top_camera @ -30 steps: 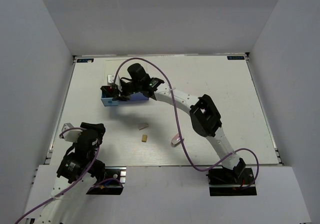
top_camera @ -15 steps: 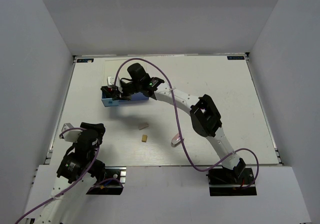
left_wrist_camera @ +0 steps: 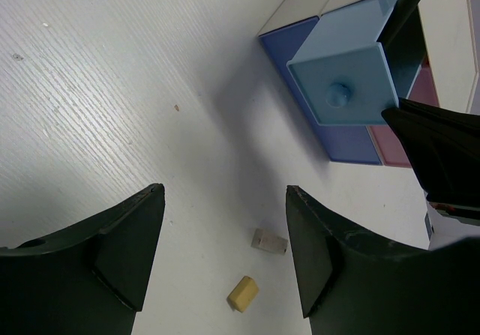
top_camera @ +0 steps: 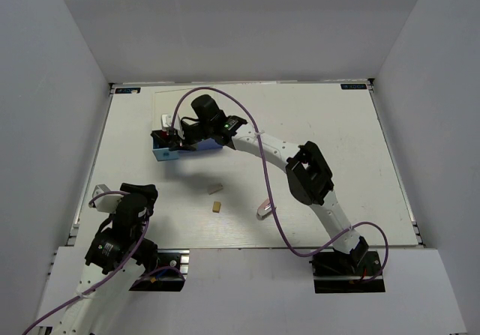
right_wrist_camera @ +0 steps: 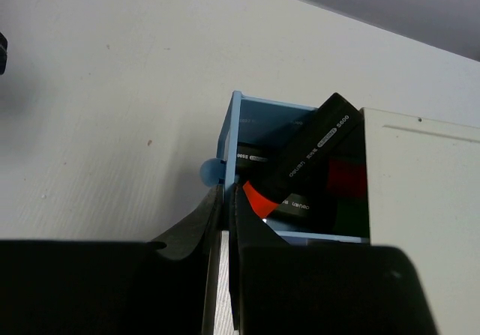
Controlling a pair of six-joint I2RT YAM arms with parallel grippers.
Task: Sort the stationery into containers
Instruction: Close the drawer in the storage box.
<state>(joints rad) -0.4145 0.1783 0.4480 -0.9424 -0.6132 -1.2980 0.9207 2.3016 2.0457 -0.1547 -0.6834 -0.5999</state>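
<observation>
The box of drawers (top_camera: pixel 196 150) stands at the table's back left, its light blue drawer (right_wrist_camera: pixel 229 144) pulled out. Black markers (right_wrist_camera: pixel 319 149) lie inside, one with an orange-red end (right_wrist_camera: pixel 259 200). My right gripper (right_wrist_camera: pixel 227 190) is shut on that drawer's front wall, just below its round knob (right_wrist_camera: pixel 209 171). In the top view the right gripper (top_camera: pixel 172 142) sits at the box's left end. A grey-white eraser (left_wrist_camera: pixel 269 240) and a tan eraser (left_wrist_camera: pixel 243 293) lie on the table in front of my open left gripper (left_wrist_camera: pixel 225 194). A white-pink oblong piece (top_camera: pixel 264 209) lies near the right arm.
The left wrist view shows the darker blue fronts (left_wrist_camera: pixel 289 50) and a pink front (left_wrist_camera: pixel 391 148) around the open drawer. The right gripper's small white camera mount sits above the box. The two erasers (top_camera: pixel 216 190) lie between box and front edge. White walls enclose the table (top_camera: pixel 337 140).
The right gripper's jaws have closed onto the light blue drawer's front wall. The left arm has not moved.
</observation>
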